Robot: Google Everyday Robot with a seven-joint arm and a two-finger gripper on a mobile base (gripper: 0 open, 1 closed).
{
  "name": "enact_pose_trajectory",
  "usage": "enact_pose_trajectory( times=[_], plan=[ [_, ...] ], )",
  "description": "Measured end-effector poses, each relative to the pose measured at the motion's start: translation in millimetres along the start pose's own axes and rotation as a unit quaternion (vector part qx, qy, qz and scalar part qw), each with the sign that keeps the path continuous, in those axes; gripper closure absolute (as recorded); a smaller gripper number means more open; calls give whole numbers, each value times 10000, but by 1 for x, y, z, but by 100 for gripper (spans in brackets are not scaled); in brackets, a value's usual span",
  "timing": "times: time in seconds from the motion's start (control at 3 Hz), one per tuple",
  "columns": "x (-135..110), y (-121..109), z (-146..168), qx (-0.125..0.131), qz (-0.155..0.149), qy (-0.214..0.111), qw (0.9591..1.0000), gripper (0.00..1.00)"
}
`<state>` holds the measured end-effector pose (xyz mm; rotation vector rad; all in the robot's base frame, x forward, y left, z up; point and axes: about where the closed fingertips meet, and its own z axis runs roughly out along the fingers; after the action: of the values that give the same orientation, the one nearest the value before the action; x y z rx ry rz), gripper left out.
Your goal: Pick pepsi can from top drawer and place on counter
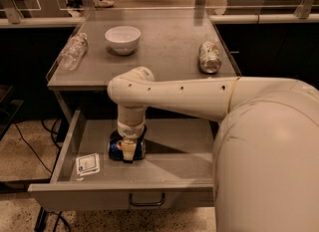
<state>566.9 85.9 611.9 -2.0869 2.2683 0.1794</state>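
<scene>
The gripper (pixel 129 149) reaches down into the wide grey metal top drawer (pixel 179 142), its fingers closing around the small dark-blue pepsi can (pixel 115 149) — lying on its side mid-drawer, right of a white paper packet (pixel 87 164) — below the flat grey metal counter (pixel 164 52)

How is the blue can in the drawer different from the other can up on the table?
The pepsi can is dark blue; the patterned can is silver and green. The pepsi can lies in the top drawer, the patterned can up on the counter. The gripper is down over the pepsi can, while nothing touches the patterned can. Both lie on their sides.
</scene>
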Motion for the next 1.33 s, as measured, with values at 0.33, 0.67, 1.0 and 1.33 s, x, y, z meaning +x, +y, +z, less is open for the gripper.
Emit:
enact_pose_trajectory(
  times=[0.33, 0.67, 1.0, 1.33],
  plan=[
    [0, 0, 0, -3, 1, -5, 10000, 89],
    [9, 10, -27, 45, 120, -114, 9999, 100],
    [43, 44, -119, 437, 421, -317, 9977, 100],
    [43, 43, -123, 482, 426, -326, 9974, 100]
  ],
)
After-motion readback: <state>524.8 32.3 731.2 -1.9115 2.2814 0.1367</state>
